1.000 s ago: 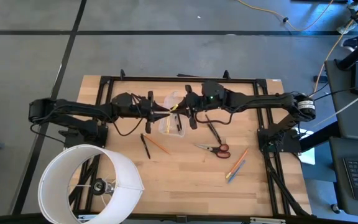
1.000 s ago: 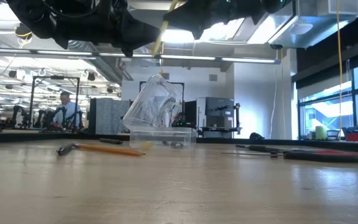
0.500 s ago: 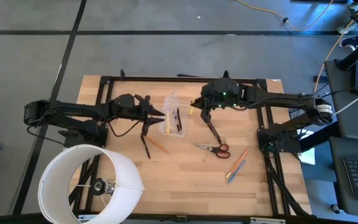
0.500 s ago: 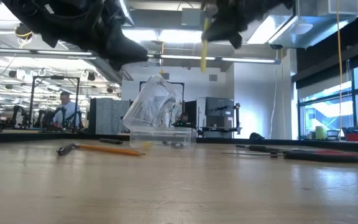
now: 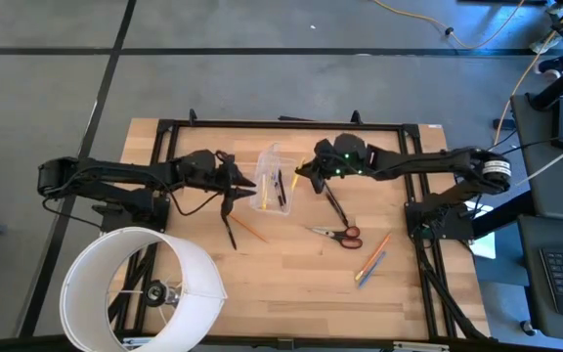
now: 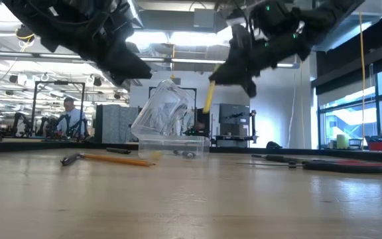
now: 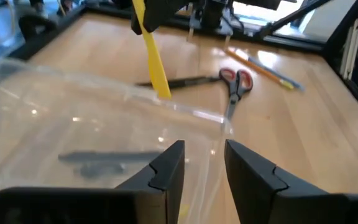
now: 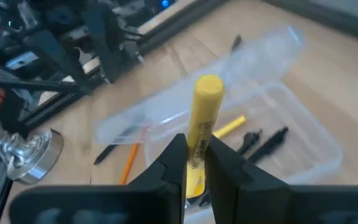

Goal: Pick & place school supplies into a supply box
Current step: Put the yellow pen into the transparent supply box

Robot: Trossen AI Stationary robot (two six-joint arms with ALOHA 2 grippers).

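Observation:
The clear supply box (image 5: 272, 188) stands on the table with its lid tipped open, and black pens lie inside it (image 8: 263, 142). My right gripper (image 5: 308, 174) is shut on a yellow pen (image 6: 209, 97) just above the box's right side. My left gripper (image 5: 250, 180) is open and empty at the box's left side, above its wall (image 7: 104, 93). Red-handled scissors (image 5: 338, 233), a black pen (image 5: 335, 203), an orange and a blue pencil (image 5: 371, 259), plus another black pen (image 5: 229, 229) and orange pencil (image 5: 249, 228), lie flat on the table. My right gripper pinches the yellow pen's shaft (image 8: 196, 152) between its two fingers, with the pen's free end (image 8: 208, 86) sticking out past them. The fingers slant down from the table's right side. The pen hangs tilted below the gripper (image 6: 209, 97), lifted clear above the box.
A large white round cylinder (image 5: 140, 288) stands at the near left corner. The arms' black frame (image 5: 281, 125) runs along the table's far side. Bare wood (image 5: 291, 293) lies along the near edge. A person (image 6: 68, 116) shows far off in the room.
My right gripper has carried the yellow pen away from my left gripper toward the table's right, then come down and back toward the box; the pen now hangs lower and tilted. My left gripper has drawn back a little toward the table's left.

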